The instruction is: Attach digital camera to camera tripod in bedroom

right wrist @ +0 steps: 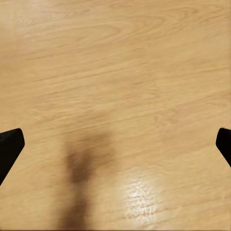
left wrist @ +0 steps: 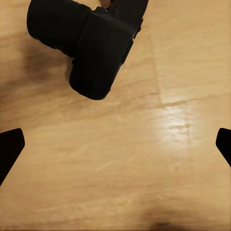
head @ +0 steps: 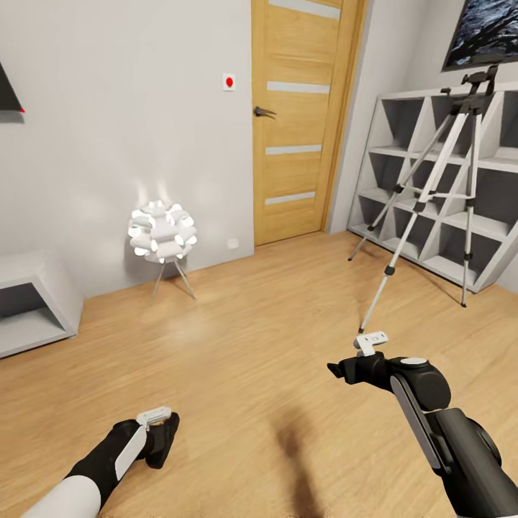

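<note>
The camera tripod (head: pixel 439 180) stands at the right on the wood floor, silver legs spread, its black pan head (head: pixel 478 78) and side handle up by the shelving. The digital camera is on the floor under my left gripper. My left gripper (head: pixel 162 450) hangs low at the lower left, open over the floor by the camera, and its fingertips (left wrist: pixel 10 144) sit far apart. My right gripper (head: pixel 338 373) is open too, pointing left just short of the tripod's nearest foot, with nothing between its fingertips (right wrist: pixel 9 144). The black blocky camera lies on the floor in the left wrist view.
White cubby shelving (head: pixel 496 230) stands behind the tripod, under a framed picture (head: pixel 482 32). The orange-brown door (head: pixel 302 122) is shut, with a red dot switch (head: pixel 229 82) beside it. A white ball lamp (head: pixel 162 232) and a low grey shelf (head: pixel 29 302) stand at the left wall.
</note>
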Available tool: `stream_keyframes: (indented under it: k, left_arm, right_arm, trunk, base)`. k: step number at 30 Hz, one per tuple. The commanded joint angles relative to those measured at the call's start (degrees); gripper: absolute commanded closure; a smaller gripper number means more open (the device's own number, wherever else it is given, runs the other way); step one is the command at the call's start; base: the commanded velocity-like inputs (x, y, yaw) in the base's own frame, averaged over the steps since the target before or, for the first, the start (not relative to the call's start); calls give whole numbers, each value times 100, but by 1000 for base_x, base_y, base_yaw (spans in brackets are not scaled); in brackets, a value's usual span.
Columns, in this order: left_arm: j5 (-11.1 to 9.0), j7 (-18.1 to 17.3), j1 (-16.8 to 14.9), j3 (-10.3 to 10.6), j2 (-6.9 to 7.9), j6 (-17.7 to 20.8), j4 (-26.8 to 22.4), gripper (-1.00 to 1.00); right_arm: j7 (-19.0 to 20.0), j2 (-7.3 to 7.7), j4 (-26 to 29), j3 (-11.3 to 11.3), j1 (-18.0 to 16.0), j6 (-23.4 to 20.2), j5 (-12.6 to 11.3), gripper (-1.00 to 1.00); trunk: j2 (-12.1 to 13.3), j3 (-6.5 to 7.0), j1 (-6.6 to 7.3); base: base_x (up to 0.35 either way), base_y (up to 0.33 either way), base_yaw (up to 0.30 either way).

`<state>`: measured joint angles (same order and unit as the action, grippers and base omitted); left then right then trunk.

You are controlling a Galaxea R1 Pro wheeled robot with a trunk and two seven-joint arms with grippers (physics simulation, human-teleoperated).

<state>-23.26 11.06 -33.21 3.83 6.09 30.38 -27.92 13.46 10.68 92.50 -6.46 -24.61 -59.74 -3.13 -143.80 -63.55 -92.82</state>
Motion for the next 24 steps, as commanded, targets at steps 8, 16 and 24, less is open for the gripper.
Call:
stream_keyframes:
  k: [8, 16, 24]
  left_arm:
    - [-49, 44, 31, 57, 7, 18, -11, -100]
    - [-46, 38, 89, 90, 14, 13, -11, -100]
    - [-47, 35, 105, 610, 26, 19, -11, -100]
  right_arm:
    - [-12, 4, 5, -12, 0, -26, -36, -100]
    - [-10, 4, 5, -13, 0, -26, -37, -100]
    - [-10, 4, 5, -13, 0, -26, -36, -100]
  trunk:
    - [-7, -72, -6]
    - [-7, -72, -6]
    - [-7, -72, -6]
  base:
    - [0, 0, 0]
    - [54, 0, 0]
    - [278, 0, 0]
